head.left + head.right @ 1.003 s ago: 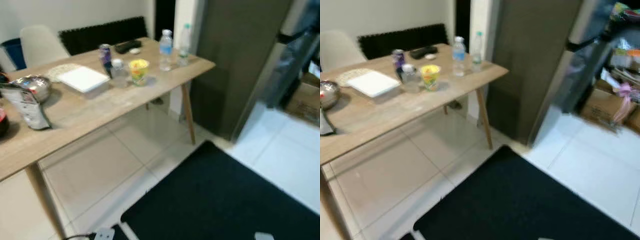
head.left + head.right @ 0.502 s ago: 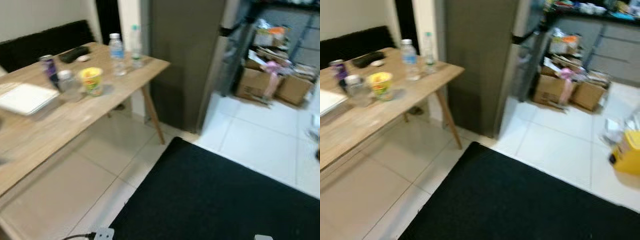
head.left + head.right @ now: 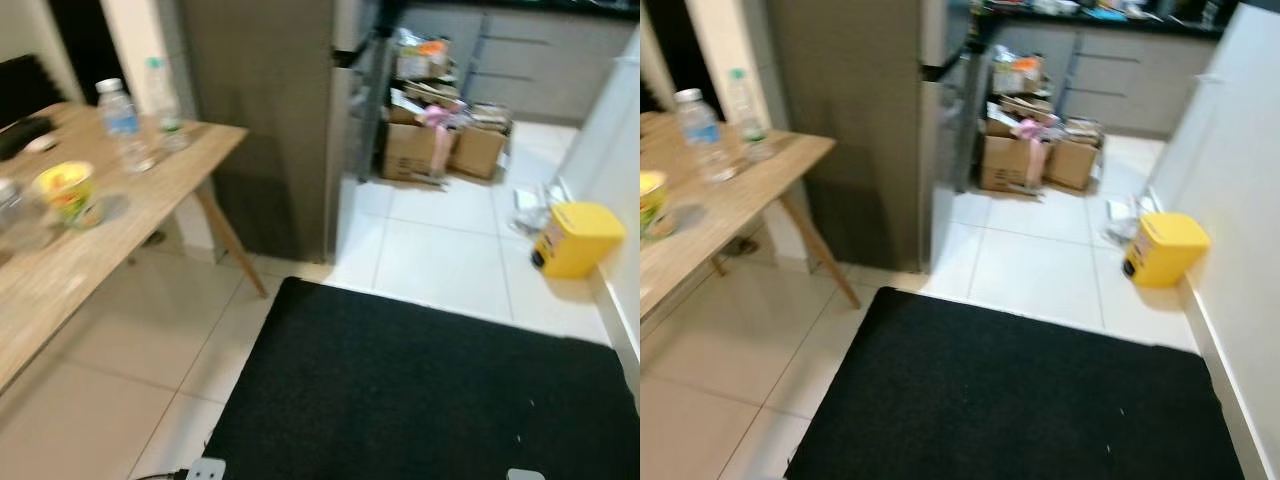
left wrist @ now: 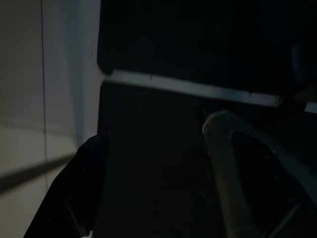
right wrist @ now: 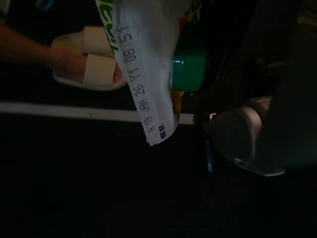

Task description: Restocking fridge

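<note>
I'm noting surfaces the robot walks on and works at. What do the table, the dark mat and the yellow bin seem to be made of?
The table looks like light wood or wood-look laminate: pale grain, matte top, slanted leg. The dark mat seems a black, flat textile or rubber; it gives no shine. The yellow bin looks like moulded plastic: an even colour, smooth, with rounded edges.

I see a wood table (image 3: 120, 230), a soft matt black mat (image 3: 420, 390), shiny floor tiles (image 3: 440, 260) and brown cardboard boxes (image 3: 420, 150).
</note>
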`<state>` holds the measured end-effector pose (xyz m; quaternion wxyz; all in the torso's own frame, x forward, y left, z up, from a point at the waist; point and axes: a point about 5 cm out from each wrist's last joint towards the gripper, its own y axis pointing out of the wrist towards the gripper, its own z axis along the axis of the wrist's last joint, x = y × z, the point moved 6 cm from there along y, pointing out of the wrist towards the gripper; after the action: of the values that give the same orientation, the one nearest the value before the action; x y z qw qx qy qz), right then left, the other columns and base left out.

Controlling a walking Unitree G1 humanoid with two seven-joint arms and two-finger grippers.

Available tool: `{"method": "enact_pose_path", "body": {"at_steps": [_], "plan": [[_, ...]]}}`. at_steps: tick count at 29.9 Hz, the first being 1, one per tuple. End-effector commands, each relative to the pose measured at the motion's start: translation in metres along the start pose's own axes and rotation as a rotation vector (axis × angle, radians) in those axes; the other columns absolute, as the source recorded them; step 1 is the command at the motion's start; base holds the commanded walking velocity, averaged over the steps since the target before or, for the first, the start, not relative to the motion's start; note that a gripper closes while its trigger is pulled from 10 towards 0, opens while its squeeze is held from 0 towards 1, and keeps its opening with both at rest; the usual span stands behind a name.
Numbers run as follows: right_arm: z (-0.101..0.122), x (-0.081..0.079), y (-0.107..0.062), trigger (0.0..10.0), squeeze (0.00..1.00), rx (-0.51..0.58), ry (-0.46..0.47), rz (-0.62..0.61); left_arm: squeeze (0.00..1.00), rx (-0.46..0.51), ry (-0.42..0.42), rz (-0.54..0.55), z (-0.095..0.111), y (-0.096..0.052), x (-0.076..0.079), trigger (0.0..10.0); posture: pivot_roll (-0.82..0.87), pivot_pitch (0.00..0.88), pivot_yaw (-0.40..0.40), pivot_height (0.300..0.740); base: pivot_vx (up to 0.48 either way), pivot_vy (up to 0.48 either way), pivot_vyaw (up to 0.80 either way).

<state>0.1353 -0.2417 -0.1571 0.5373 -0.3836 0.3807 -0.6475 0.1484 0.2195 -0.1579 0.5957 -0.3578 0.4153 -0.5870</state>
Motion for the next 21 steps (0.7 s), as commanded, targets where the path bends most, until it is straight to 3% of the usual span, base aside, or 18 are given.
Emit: {"method": "enact_pose_path", "body": {"at_steps": [1,11,21], "plan": [[-0.0014,0.0042,-0.0004,10.0,0.0,-0.005,0.006,-0.014,0.0,0.006,-0.004,-0.003,0.0001,-0.0006,-0.0027,10.0,-0.03,0.0,-0.008,0.74,0.0,0.0,-0.8],[0.0007,0.0039,-0.0003,10.0,0.0,0.004,-0.011,-0.017,0.0,0.002,-0.012,0.007,-0.0027,-0.002,-0.0108,10.0,-0.03,0.0,-0.01,0.74,0.0,0.0,-0.8],[0.0044,0.002,0.0001,10.0,0.0,0.019,-0.021,-0.012,0.0,0.0,-0.112,-0.009,-0.0048,-0.001,-0.0012,10.0,-0.03,0.0,-0.011,0.74,0.0,0.0,0.0]]}}
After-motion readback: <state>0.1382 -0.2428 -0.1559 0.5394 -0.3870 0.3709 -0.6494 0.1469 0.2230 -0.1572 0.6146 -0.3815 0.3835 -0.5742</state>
